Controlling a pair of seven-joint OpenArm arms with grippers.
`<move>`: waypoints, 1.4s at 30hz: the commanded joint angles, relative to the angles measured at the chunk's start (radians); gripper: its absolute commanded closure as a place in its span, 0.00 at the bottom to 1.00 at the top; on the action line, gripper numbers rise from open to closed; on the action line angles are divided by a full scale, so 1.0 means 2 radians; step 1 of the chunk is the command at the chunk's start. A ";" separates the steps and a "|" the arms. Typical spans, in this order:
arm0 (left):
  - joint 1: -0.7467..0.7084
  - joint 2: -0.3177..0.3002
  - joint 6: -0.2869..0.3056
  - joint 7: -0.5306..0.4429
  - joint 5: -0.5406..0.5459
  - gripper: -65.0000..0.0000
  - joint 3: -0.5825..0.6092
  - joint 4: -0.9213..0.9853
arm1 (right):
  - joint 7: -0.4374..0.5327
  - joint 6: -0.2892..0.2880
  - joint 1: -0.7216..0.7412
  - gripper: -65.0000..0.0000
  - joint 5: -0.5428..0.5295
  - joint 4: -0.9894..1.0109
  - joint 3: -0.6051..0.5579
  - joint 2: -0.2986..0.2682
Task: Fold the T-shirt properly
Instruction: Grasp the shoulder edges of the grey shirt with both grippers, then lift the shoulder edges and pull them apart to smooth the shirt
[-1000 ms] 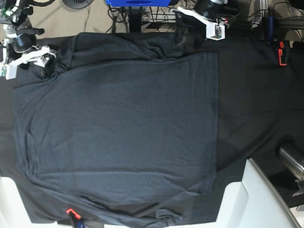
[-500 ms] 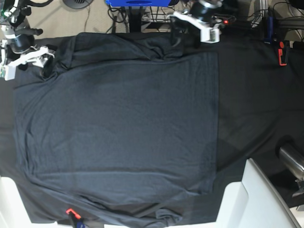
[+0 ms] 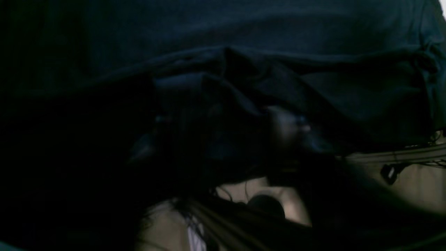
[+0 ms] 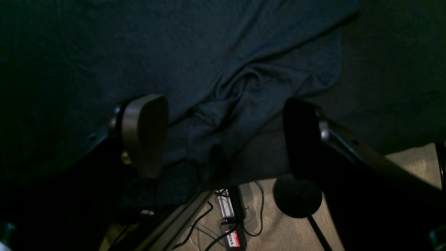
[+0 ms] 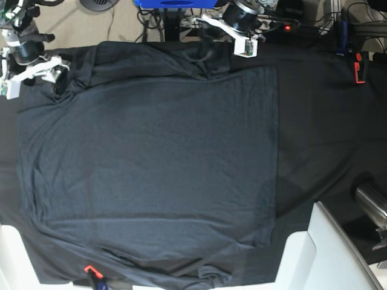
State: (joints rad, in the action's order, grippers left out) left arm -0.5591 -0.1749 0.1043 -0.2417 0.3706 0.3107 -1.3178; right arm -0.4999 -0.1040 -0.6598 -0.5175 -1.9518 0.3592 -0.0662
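Note:
The dark slate-grey T-shirt lies spread flat on the black table cloth, with bunched sleeves at the far edge. My left gripper is down at the crumpled sleeve fold at the top centre. In the left wrist view, dark blurred fingers sit tight against bunched T-shirt fabric, and I cannot make out how wide they stand. My right gripper stands open at the top left, its fingers either side of the other rumpled sleeve. In the base view the right gripper is over that corner.
Red-and-black clamps hold the cloth at the right edge and the near edge. A white housing and a metal cylinder stand at the bottom right. Cables and a power strip lie on the floor beyond the far edge.
My left arm has swung left along the far edge and come down onto the sleeve fold, its jaws narrowing. The right arm has barely shifted and stays open.

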 commanded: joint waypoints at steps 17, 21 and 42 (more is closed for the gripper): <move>-0.065 -0.054 0.000 0.017 0.001 1.00 0.002 -0.162 | -0.066 0.000 0.089 0.25 -0.098 0.124 0.115 0.026; -0.065 -0.055 0.000 0.084 0.001 1.00 0.002 -0.196 | -0.093 -0.001 0.125 0.26 -0.098 0.164 0.145 0.026; -0.073 -0.056 0.000 0.109 -0.004 1.00 0.002 -0.218 | -0.096 -0.001 0.198 0.29 -0.098 0.287 0.144 0.011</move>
State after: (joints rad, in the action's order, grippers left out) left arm -0.6964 -0.2844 0.0978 -0.0029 0.3668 0.3138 -1.7397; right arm -0.6811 -0.1047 -0.2638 -0.7071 -1.3746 0.6460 -0.0357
